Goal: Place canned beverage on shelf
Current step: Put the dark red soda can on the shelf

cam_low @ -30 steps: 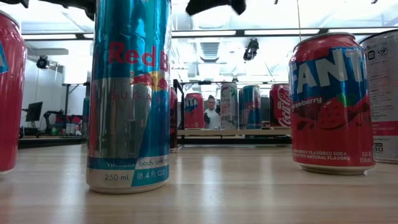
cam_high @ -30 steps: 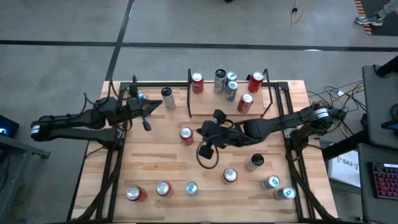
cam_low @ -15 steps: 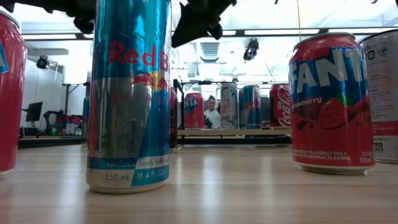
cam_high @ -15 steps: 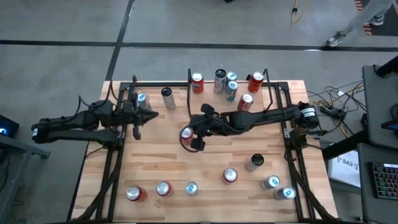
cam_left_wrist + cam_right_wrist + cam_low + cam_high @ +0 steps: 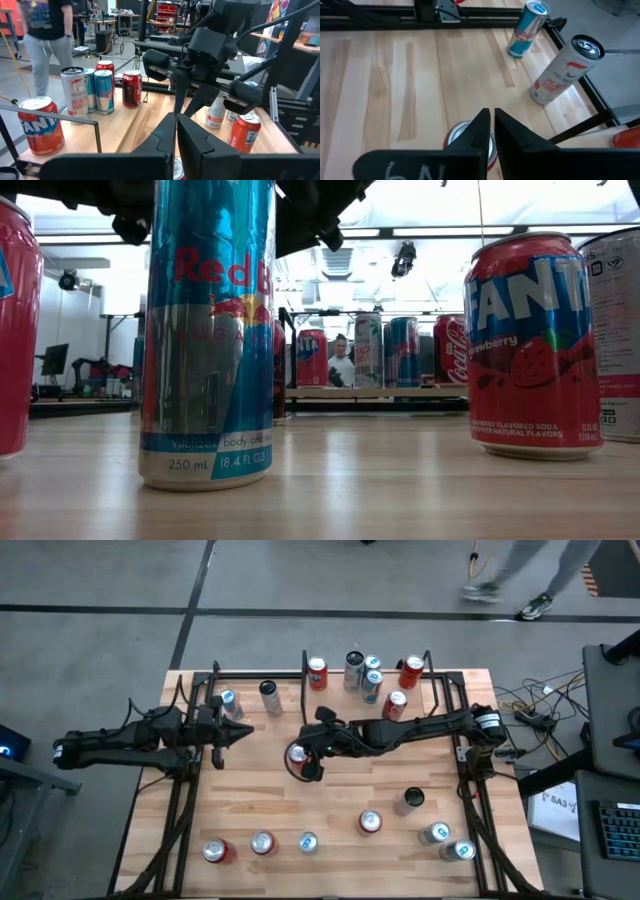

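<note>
The shelf (image 5: 345, 705), a small light-wood board with black side rails, sits at the table's far edge and carries several upright cans (image 5: 372, 680). A red can (image 5: 296, 752) stands upright on the tabletop in front of the shelf's left end. My right gripper (image 5: 304, 760) hangs shut just above that can's top (image 5: 465, 136), tipped down toward the table's left. The low view shows it well clear of the can. My left gripper (image 5: 243, 730) is shut, level and holds nothing; it points at the red can from the table's left.
A Red Bull can (image 5: 228, 700) and a Celsius can (image 5: 270, 697) stand at the far left, near my left gripper. Several more cans stand along the near edge (image 5: 262, 842) and near right (image 5: 410, 798). Black frame rails run down both sides (image 5: 185, 790).
My right gripper has swung toward the table's left and slightly down, from bare wood at mid-table to above the red can, staying shut. My left gripper has swung its tip toward the table's near side, sunk a little and stayed shut.
</note>
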Controlling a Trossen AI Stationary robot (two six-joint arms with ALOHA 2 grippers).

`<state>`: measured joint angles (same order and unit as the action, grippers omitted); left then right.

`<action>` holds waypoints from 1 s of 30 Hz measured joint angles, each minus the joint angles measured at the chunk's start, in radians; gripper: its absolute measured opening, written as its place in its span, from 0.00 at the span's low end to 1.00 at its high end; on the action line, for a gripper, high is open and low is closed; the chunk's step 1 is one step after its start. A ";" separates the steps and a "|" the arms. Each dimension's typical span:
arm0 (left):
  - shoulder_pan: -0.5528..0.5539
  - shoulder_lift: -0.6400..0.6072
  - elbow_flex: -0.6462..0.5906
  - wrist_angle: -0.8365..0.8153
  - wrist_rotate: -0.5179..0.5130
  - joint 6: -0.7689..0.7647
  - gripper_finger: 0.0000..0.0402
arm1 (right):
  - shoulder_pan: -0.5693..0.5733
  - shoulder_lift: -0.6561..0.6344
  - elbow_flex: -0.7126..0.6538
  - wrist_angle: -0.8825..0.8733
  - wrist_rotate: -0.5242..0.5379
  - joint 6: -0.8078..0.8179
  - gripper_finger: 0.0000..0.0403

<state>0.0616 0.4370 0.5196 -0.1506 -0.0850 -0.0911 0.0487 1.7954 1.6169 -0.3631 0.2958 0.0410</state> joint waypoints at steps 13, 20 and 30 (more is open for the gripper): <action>0.000 -0.003 0.007 0.037 -0.003 0.083 0.00 | 0.006 0.000 0.000 0.007 -0.006 0.047 0.64; 0.000 -0.002 0.008 0.053 -0.011 0.130 0.00 | 0.006 0.051 0.000 0.009 -0.100 0.053 0.94; 0.000 -0.003 0.009 0.063 -0.012 0.145 0.00 | 0.000 0.136 -0.002 0.007 -0.047 0.079 0.96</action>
<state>0.0616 0.4342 0.5285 -0.0879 -0.0967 0.0543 0.0489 1.9319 1.6154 -0.3563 0.2486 0.1197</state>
